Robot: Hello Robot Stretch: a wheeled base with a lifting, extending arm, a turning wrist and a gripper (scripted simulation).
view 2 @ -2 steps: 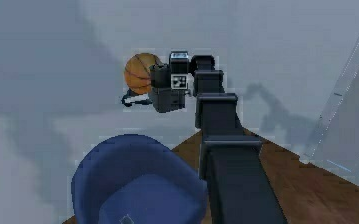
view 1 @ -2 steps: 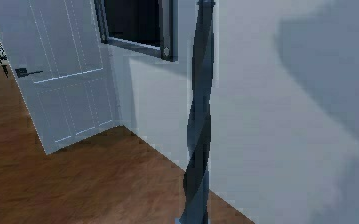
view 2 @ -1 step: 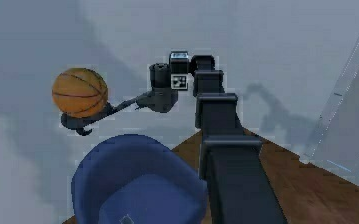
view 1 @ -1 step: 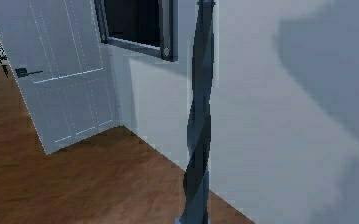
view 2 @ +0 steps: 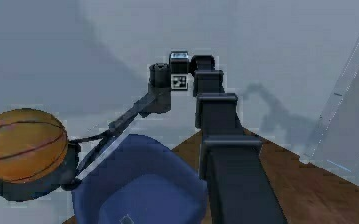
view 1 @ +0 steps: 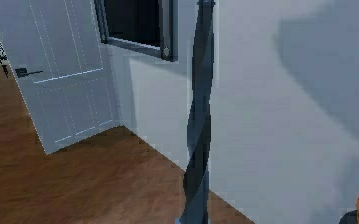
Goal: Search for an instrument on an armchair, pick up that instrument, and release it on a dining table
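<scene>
Seemingly the jaws are holding an orange striped ball (view 2: 25,145), which is hanging at their far end toward the arm side view's left, clear of the blue armchair (view 2: 137,190) below. How the jaws stand cannot be told. Ahead, a twisted dark post (view 1: 200,110) is standing on the wooden floor (view 1: 87,180) near a white door (view 1: 62,70).

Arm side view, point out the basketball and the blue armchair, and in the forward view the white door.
basketball (view 2: 25,143), arm side view, middle of its orange surface.
blue armchair (view 2: 145,183), arm side view, bare blue upholstery.
white door (view 1: 59,70), forward view, its middle panel.
</scene>
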